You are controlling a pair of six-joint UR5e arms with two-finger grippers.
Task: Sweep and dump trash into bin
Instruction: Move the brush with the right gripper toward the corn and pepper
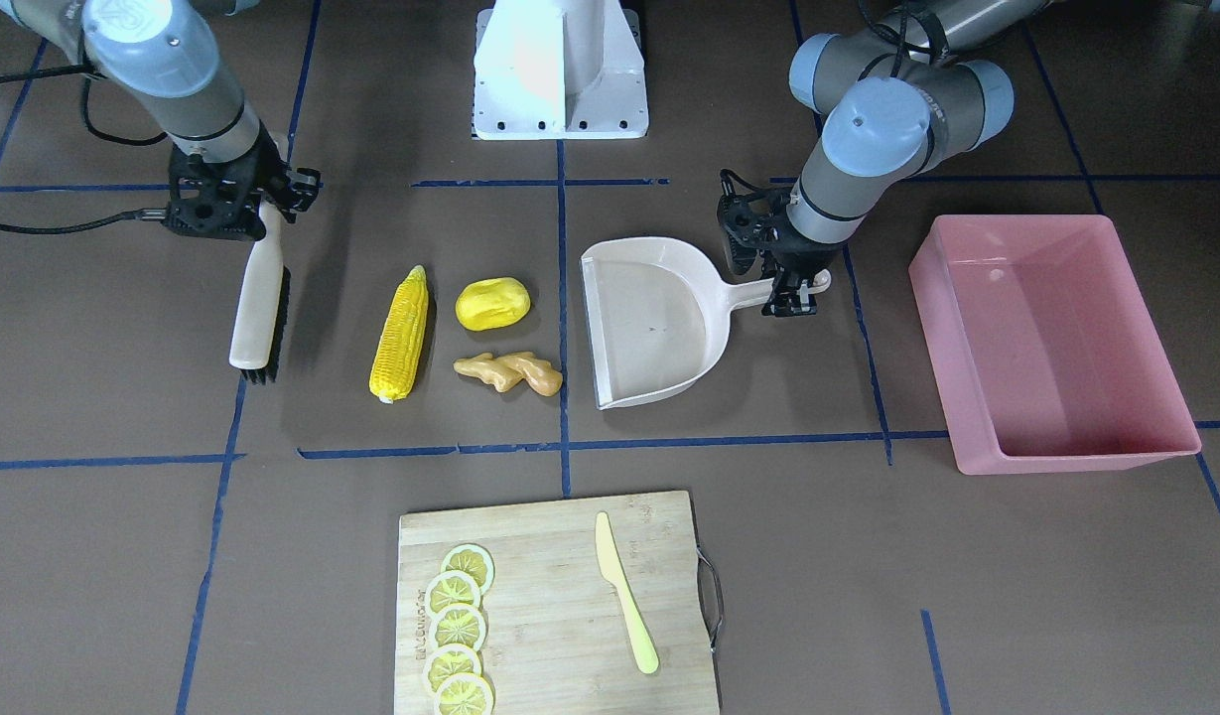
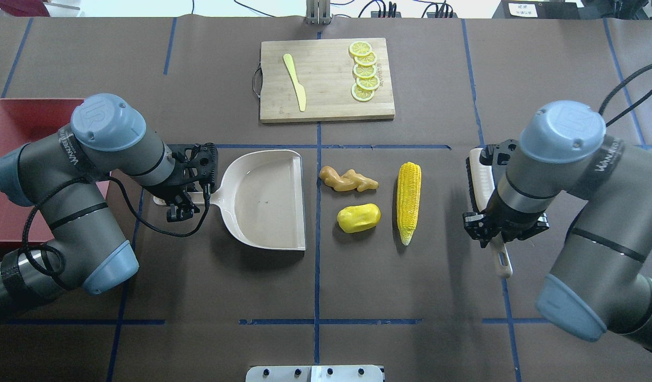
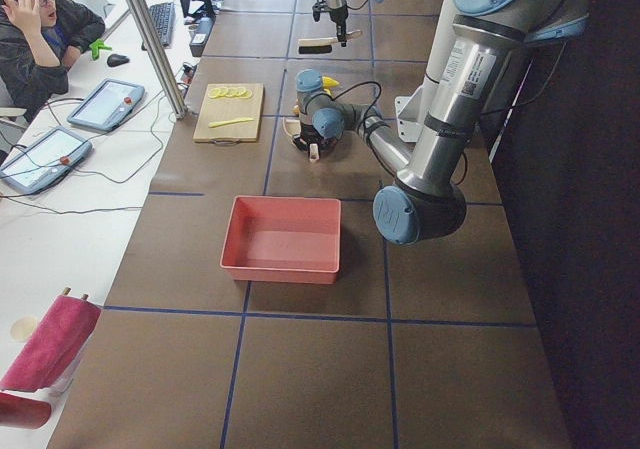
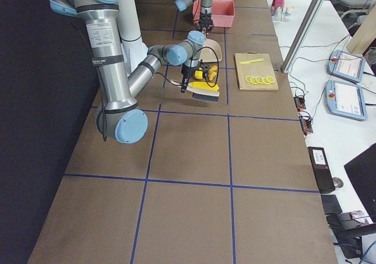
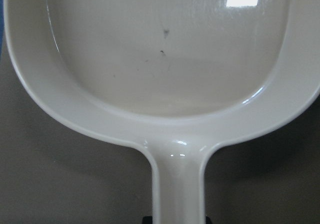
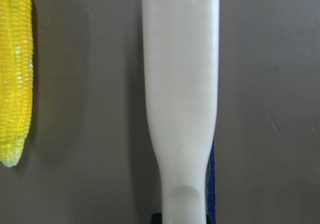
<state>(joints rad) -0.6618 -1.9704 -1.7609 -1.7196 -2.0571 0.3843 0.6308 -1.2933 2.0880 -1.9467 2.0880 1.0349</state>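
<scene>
The trash lies mid-table: a yellow corn cob point(image 1: 400, 335), a rounded yellow lump point(image 1: 491, 303) and a tan ginger root point(image 1: 508, 372). A beige dustpan point(image 1: 659, 328) rests beside them with its open mouth toward the trash. My left gripper point(image 1: 798, 288) is shut on the dustpan's handle. On the far side of the corn, my right gripper point(image 1: 262, 214) is shut on the handle of a beige brush point(image 1: 257, 308), its black bristles facing toward the corn. The pink bin point(image 1: 1086, 462) stands beyond the dustpan, on my left, with nothing inside.
A wooden cutting board point(image 1: 555, 606) with lemon slices point(image 1: 458, 631) and a pale yellow knife point(image 1: 624, 596) lies at the table's far side from me. My white base point(image 1: 560, 70) is at the near edge. A seated person point(image 3: 40, 29) is at a side desk.
</scene>
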